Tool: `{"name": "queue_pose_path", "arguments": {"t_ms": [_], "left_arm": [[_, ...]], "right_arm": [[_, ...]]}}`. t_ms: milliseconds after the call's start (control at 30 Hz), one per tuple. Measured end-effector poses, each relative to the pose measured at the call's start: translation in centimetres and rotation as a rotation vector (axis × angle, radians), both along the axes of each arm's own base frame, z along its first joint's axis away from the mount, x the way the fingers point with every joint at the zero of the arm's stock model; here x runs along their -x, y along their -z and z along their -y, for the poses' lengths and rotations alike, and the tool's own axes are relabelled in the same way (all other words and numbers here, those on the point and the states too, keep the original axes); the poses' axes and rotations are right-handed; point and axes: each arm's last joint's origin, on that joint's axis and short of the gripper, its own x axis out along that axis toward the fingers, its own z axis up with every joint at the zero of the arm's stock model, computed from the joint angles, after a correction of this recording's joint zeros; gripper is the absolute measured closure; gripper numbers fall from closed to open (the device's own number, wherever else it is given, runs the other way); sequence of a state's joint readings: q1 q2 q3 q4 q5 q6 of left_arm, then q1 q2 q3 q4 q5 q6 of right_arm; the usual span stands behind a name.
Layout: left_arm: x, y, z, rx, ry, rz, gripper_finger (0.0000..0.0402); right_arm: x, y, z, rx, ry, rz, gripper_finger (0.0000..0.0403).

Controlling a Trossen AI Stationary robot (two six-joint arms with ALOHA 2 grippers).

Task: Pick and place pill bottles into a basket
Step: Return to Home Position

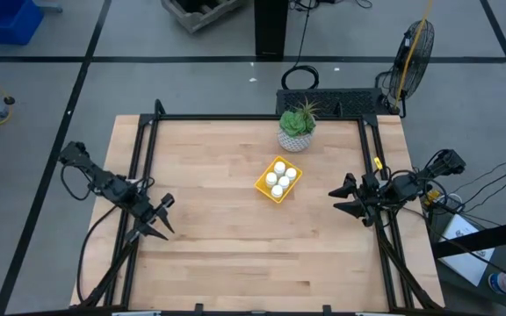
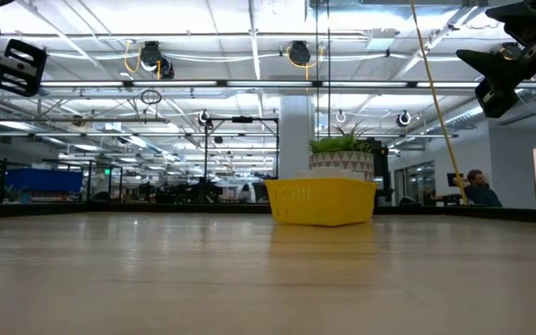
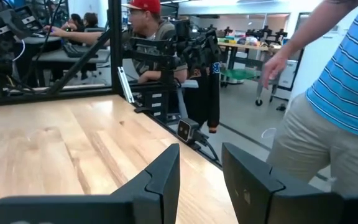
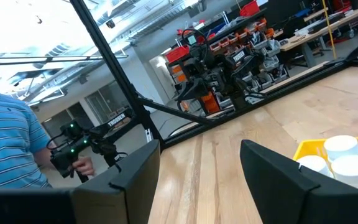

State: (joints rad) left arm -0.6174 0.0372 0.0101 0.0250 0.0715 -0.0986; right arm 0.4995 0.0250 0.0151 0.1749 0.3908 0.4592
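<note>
High view: the basket (image 1: 261, 186) sits mid-surface (image 1: 209, 175), near a potted plant (image 1: 297, 127), and holds five pill bottles (image 1: 280, 166). None lies loose, so the job looks finished. The left hand (image 1: 162, 217) and the right hand (image 1: 334, 200) hang at opposite edges, well apart from it.

Low view: only the basket's yellow wall shows.

Left wrist view: fingers (image 3: 163, 177) spread, nothing between.

Right wrist view: fingers (image 4: 138, 171) spread and empty, with bottles in the basket beyond.

The pill bottles (image 1: 283, 183) are coloured white, the basket (image 2: 321, 203) yellow, the table (image 1: 209, 246) wood-grained; a person's shirt (image 3: 347, 81) is striped blue and white
</note>
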Motion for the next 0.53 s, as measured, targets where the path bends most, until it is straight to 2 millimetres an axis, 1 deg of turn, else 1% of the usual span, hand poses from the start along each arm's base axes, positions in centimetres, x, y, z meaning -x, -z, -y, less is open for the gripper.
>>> {"name": "queue_pose_path", "arguments": {"t_ms": [533], "left_arm": [[0.0,0.01,0.01,-0.009,0.003,0.006,0.0279]], "right_arm": [[0.0,0.0,0.0,0.0,0.0,0.0,0.0188]]}}
